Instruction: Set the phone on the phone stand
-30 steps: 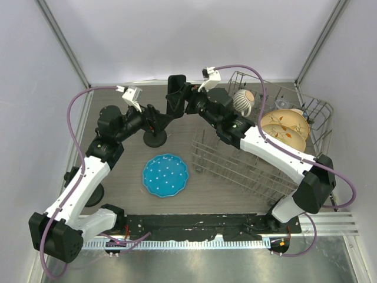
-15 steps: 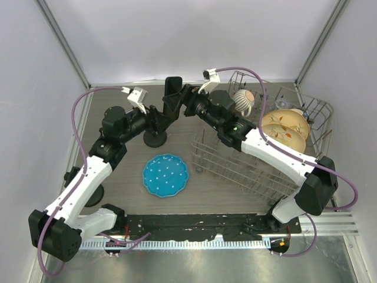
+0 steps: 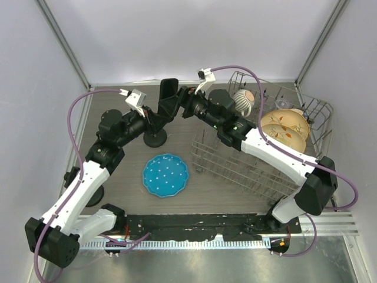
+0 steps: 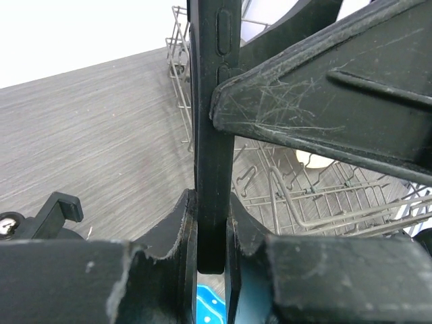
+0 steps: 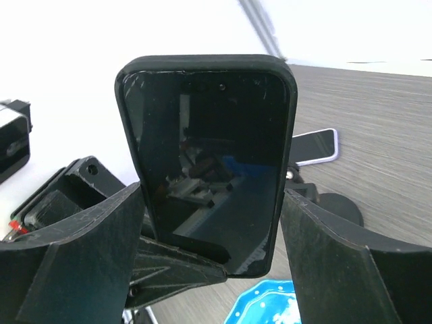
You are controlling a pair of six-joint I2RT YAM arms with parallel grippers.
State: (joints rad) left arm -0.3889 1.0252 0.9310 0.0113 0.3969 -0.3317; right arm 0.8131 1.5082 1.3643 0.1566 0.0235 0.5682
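Phone (image 3: 168, 97) hangs in mid-air, long axis upright, at one o'clock above the phone stand (image 3: 155, 139) on the desk (image 3: 126, 160). Left jaws clenched on its thin lower edge from seven o'clock. Right jaws grasp its width from three o'clock. Left arm looks nearer the stand.

No text, label, brand, number or sign can be read in any of the views. On the dark screen of the phone (image 5: 206, 162) only reflections are seen, and the small marks on its side edge in the left wrist view are plain shapes without lettering.
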